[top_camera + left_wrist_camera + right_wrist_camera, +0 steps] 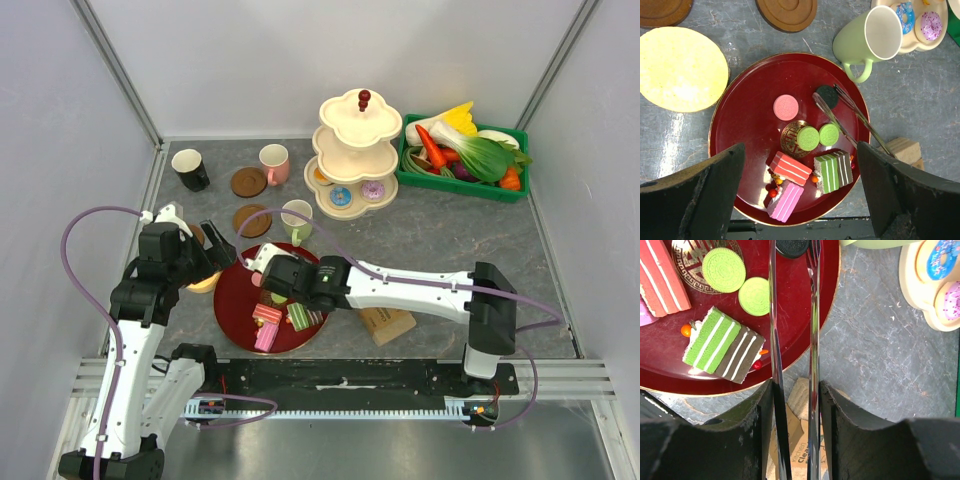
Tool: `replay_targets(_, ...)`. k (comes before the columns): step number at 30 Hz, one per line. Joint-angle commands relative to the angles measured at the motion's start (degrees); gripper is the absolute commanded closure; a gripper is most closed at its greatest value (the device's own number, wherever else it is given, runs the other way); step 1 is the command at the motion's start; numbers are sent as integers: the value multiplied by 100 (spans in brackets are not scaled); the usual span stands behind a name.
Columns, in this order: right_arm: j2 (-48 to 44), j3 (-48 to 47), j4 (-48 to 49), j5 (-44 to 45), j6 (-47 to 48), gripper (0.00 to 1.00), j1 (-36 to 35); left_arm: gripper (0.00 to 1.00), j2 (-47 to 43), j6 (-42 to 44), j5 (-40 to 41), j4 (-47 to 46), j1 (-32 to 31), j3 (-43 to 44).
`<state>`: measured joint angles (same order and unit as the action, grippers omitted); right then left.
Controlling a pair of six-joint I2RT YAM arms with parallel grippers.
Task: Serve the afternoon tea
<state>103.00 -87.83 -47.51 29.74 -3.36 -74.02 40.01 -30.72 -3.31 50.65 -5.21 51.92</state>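
The right claw [796, 390] squeezes a pair of metal tongs [775, 340], and the tong tips sit on each side of the black macaron [792, 246] at the far side of the red tray [740, 110]. The left claw [800, 147] hangs wide open above the tray, where a pink macaron [786, 107], two green macarons [808, 138] and striped cake slices [832, 172] lie. The pale-green mug [875, 40] is on the counter [920, 100] just past the tray.

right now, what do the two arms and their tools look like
The left arm and right arm match: smooth white links joined by black joint housings, and a purple cable loops loosely alongside each. The left tool and right tool are matte black, with thick, wedge-shaped fingers. No markings are readable on them.
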Motion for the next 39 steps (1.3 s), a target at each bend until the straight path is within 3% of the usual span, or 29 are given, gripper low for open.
replay_targets(1,-552,-287,66,208,-130,55,10,2,-28,216,-12,-91,3,143)
replay_targets(22,-1449,-463,101,753,-209,60,10,2,-19,180,-3,-100,3,169)
replay_targets(30,-1502,-770,110,1473,-60,60,72,2,-11,163,-3,-91,12,196)
replay_targets(39,-1213,-1052,434,1676,124,61,1090,2,33,137,15,-100,12,187)
